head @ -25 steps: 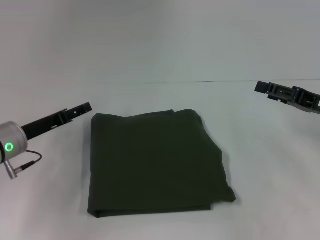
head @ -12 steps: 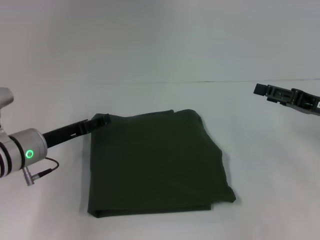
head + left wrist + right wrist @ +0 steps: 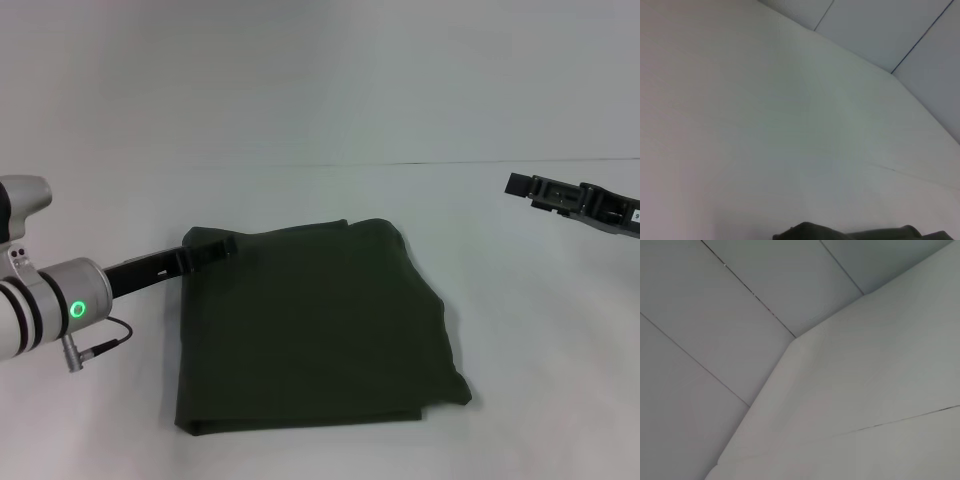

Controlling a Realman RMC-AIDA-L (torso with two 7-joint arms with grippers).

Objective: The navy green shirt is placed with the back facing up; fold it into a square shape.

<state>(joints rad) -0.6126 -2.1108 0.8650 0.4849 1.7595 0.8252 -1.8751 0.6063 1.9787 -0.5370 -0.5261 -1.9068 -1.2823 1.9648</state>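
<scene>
The white table (image 3: 330, 120) fills the view, and on it, toward the near edge and a little to the robot's left of centre, lies the navy green shirt (image 3: 310, 330). It is already folded into a compact, roughly square pad with its plain side up (the near right corner bulges slightly and the right edge runs a bit slanted). By my reading the folding is essentially done; at most some tidying of that uneven edge is left.

The left gripper (image 3: 205, 250) reaches in low from the left, its tip at the shirt's far left corner, on or just above the cloth. I cannot tell how its jaws stand. The right gripper (image 3: 525, 187) hangs well apart, far right, holding nothing; its jaw state is likewise unclear.
</scene>
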